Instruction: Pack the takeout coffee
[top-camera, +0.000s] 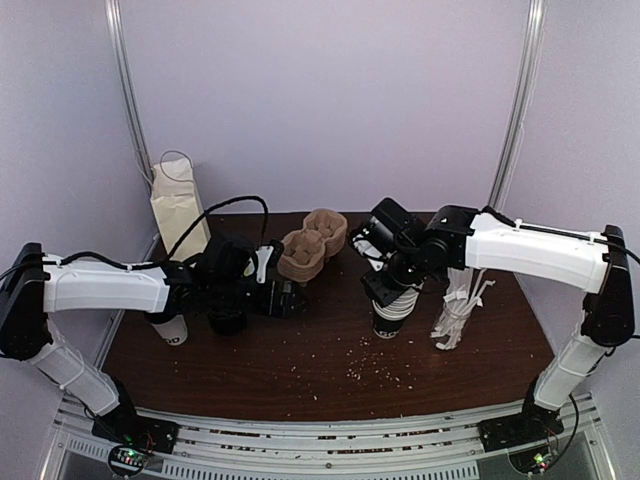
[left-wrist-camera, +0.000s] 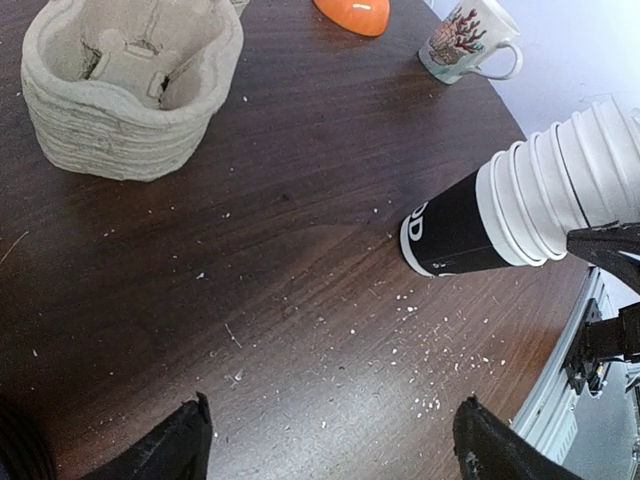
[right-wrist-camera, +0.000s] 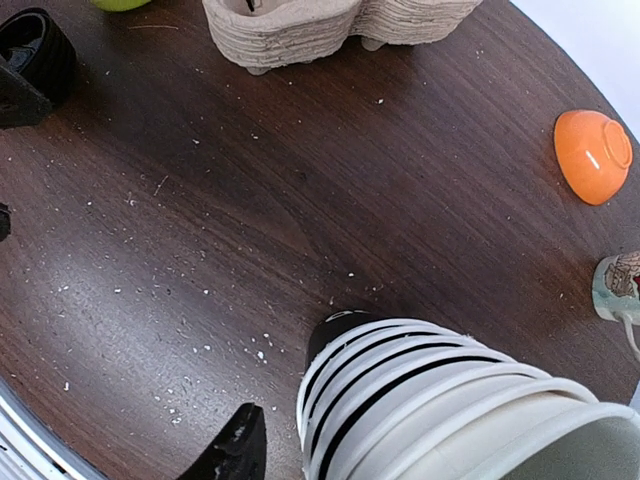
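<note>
Left gripper (left-wrist-camera: 335, 455) hangs over bare table (top-camera: 300, 370), jaws spread wide and nothing between them. Only crumbs lie on the dark wood below. The carrier (left-wrist-camera: 130, 85), a stack of grey pulp trays, sits just ahead of it on its left.

The coffee (top-camera: 172, 330) is right over at the left side of the table, tucked under the left arm. Its white wall and black print show, but its top is hidden by the arm. It stands to the left of that gripper, well apart from it, with the black lids (top-camera: 228, 320) between the two.

Over on the right, the right gripper (top-camera: 390, 288) is down on top of the cup stack (right-wrist-camera: 430, 400). One finger (right-wrist-camera: 235, 450) shows just beside the stack's left wall, and the other is hidden behind the cups. The jaws straddle the stack partway open, but I cannot tell whether they have actually clamped it.

The straws (top-camera: 455, 310) stand just right of the stack. At the far edge are an orange bowl (right-wrist-camera: 593, 155) and a mug (left-wrist-camera: 465, 42). The paper bag (top-camera: 178, 205) stands upright at the far left corner.
</note>
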